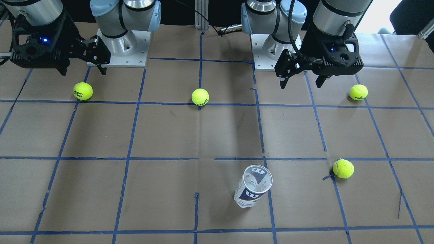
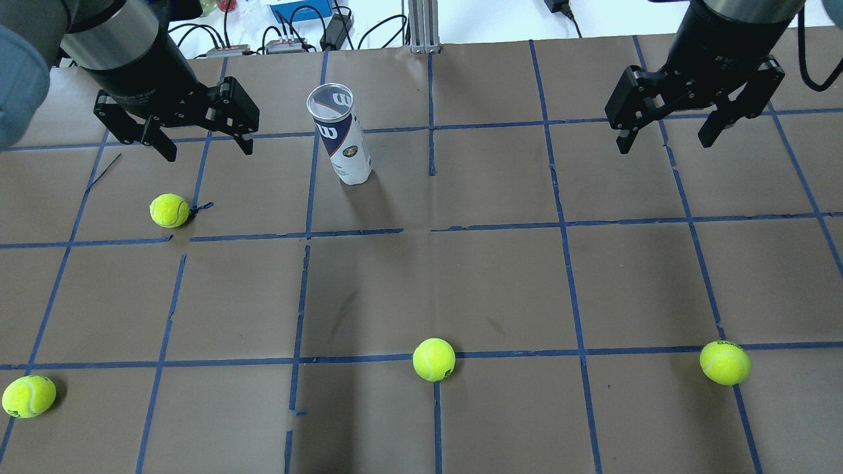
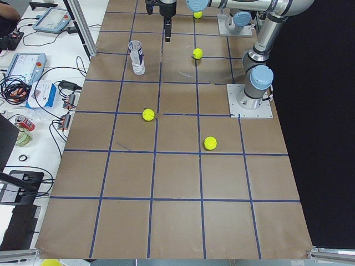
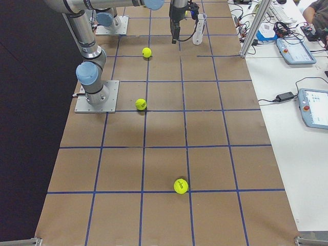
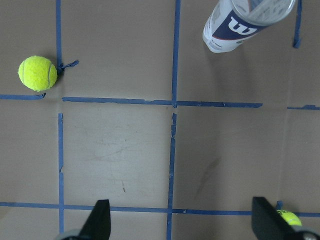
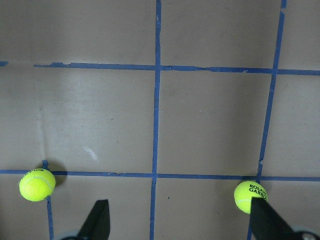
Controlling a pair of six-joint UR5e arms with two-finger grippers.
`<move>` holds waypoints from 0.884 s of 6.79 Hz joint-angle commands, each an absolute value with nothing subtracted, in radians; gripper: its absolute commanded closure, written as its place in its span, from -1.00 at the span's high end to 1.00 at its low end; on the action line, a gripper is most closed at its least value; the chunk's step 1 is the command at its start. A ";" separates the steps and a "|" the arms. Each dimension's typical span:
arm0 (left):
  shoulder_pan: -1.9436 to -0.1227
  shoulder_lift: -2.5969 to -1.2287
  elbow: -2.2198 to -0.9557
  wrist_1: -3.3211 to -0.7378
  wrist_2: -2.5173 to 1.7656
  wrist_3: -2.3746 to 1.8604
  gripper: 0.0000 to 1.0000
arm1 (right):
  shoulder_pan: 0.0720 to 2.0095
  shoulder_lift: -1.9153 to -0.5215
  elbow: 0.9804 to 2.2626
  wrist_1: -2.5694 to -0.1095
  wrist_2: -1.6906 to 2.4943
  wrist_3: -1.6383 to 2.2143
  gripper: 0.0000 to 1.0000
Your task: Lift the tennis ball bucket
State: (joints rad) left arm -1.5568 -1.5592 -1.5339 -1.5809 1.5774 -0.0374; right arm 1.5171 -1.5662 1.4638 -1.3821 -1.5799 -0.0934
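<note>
The tennis ball bucket [image 2: 344, 141] is a clear tube with a white and navy label. It stands upright and open-topped on the far side of the table, and looks empty. It also shows in the front view [image 1: 252, 189] and at the top of the left wrist view [image 5: 240, 25]. My left gripper [image 2: 205, 150] hangs open above the table, to the bucket's left in the overhead view and apart from it; in the front view it [image 1: 301, 84] is at the right. My right gripper [image 2: 664, 145] is open and empty over the table's right half, far from the bucket.
Several yellow-green tennis balls lie on the brown, blue-taped table: one below the left gripper [image 2: 169, 210], one in the middle near the robot [image 2: 434, 359], one at the near right [image 2: 725, 363], one at the near left [image 2: 28, 396]. Cables and devices lie beyond the far edge.
</note>
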 commanded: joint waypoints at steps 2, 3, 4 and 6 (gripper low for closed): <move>-1.557 -1.548 -1.548 -1.577 1.578 -0.037 1.00 | 1.517 -1.566 1.463 -1.382 -1.586 -0.100 1.00; -1.557 -1.549 -1.543 -1.575 1.578 -0.037 1.00 | 1.517 -1.566 1.463 -1.381 -1.586 -0.100 1.00; -1.557 -1.548 -1.542 -1.577 1.578 -0.037 1.00 | 1.517 -1.566 1.463 -1.382 -1.586 -0.100 1.00; -1.557 -1.548 -1.540 -1.577 1.578 -0.037 1.00 | 1.517 -1.566 1.466 -1.381 -1.586 -0.101 1.00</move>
